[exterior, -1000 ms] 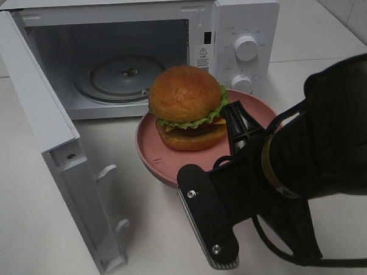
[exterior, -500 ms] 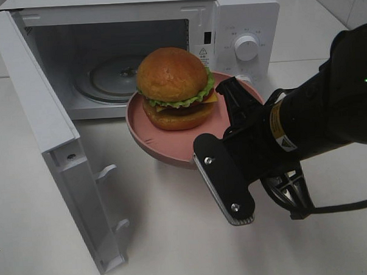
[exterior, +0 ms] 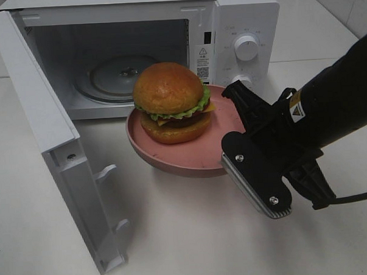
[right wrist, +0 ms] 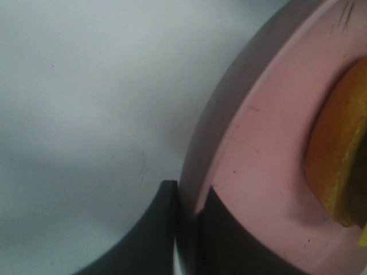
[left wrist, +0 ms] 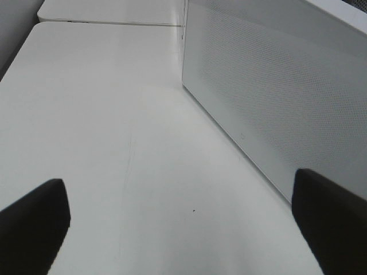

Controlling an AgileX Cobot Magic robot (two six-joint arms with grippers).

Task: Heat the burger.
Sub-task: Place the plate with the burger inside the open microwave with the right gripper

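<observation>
Sitting on the pink plate [exterior: 226, 132], the burger [exterior: 170, 101] is just outside the open microwave [exterior: 245, 13], in front of the glass turntable [exterior: 116, 70] and not yet inside. Right gripper [right wrist: 186, 195]: fingers clamped on the plate's near rim. Compared with a second ago, I note plate and burger have shifted left toward the cavity; they also sit slightly lower than half a second ago. Left gripper [left wrist: 183, 229] hangs over the bench [left wrist: 114, 143] beside the microwave's wall, fingers spread wide, holding nothing.

R end effector [exterior: 230, 150] clamped on pink plate [exterior: 172, 160] rim, burger [exterior: 170, 101] atop, microwave [exterior: 242, 13] open
</observation>
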